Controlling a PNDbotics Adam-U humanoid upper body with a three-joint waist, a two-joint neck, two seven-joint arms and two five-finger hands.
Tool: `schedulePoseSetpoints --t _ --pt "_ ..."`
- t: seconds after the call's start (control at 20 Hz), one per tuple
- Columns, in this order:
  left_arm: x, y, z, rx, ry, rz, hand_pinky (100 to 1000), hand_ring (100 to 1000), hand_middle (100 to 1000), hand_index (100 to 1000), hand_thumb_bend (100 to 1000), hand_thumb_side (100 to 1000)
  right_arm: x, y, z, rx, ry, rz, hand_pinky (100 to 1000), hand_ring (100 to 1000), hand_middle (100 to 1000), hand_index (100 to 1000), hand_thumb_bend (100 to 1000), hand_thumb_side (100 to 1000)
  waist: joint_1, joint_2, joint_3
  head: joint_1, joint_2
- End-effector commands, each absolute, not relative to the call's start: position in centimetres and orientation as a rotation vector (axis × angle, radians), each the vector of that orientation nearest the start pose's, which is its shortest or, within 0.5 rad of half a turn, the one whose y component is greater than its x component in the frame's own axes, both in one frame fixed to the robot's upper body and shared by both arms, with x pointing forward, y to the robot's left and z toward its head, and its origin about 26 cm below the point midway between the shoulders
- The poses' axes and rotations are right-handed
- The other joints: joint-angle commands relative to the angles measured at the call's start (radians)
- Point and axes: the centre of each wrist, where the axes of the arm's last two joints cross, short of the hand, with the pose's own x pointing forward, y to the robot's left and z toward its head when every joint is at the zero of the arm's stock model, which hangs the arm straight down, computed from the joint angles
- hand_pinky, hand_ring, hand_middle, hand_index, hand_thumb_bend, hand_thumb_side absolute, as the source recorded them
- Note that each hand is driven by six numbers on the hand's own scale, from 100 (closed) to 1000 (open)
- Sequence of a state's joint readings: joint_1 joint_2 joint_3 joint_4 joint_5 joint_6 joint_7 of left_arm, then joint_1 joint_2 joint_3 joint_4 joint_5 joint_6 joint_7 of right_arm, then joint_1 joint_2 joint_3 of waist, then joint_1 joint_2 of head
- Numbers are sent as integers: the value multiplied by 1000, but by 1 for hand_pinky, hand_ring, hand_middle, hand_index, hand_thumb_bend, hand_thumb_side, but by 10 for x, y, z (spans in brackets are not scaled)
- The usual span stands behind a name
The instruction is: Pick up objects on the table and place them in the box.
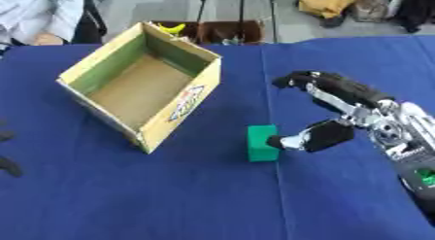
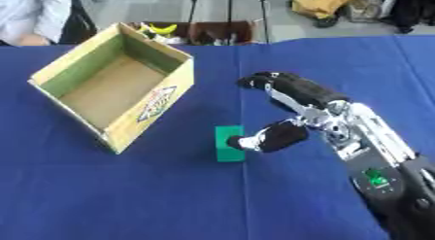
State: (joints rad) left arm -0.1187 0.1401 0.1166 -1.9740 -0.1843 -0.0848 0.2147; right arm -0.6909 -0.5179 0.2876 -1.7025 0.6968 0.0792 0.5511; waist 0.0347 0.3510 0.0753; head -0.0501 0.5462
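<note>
Layout of the work surface. The table (image 1: 195,195) fills the view from the near edge to its far edge. The box (image 1: 140,86) stands on the table in the left half, towards the far side, set askew with its open top facing up. The block (image 1: 262,143) lies on the table to the right of the box and nearer the viewer, apart from the box's near corner. The right hand (image 1: 340,120) enters from the lower right and lies to the right of the block, its thumb tip held above the block and its fingers (image 1: 297,80) reaching behind the block. The left hand (image 1: 7,161) shows at the left edge, left of the box and nearer.
</note>
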Motion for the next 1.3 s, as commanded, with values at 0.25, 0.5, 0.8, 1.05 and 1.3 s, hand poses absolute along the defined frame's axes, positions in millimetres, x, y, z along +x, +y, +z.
schedulePoseSetpoints --t 0.25,0.5,0.8,1.05,1.3 --pt "280 280 142 487 -2205 7 308 710 706 888 139 948 362 -201 255 -721 -1583 1663 831 895 851 990 506 550 -3 -15 4 2 -20" --pt "280 280 142 488 -2203 7 308 710 706 888 137 948 359 -202 263 -680 -1466 1734 831 898 854 994 508 547 -3 -14 2 6 -27" --pt "280 280 141 488 -2201 6 308 711 706 888 136 947 355 -200 266 -657 -1411 1761 830 899 859 993 504 542 -2 -13 3 5 -29" --pt "280 280 141 486 -2201 6 307 711 706 888 135 947 361 -199 260 -661 -1352 1783 830 904 865 995 514 546 -3 -12 3 3 -32" --pt "280 279 141 483 -2201 3 307 711 706 889 133 947 365 -198 258 -684 -1337 1784 829 904 867 995 501 555 -3 -10 3 2 -35"
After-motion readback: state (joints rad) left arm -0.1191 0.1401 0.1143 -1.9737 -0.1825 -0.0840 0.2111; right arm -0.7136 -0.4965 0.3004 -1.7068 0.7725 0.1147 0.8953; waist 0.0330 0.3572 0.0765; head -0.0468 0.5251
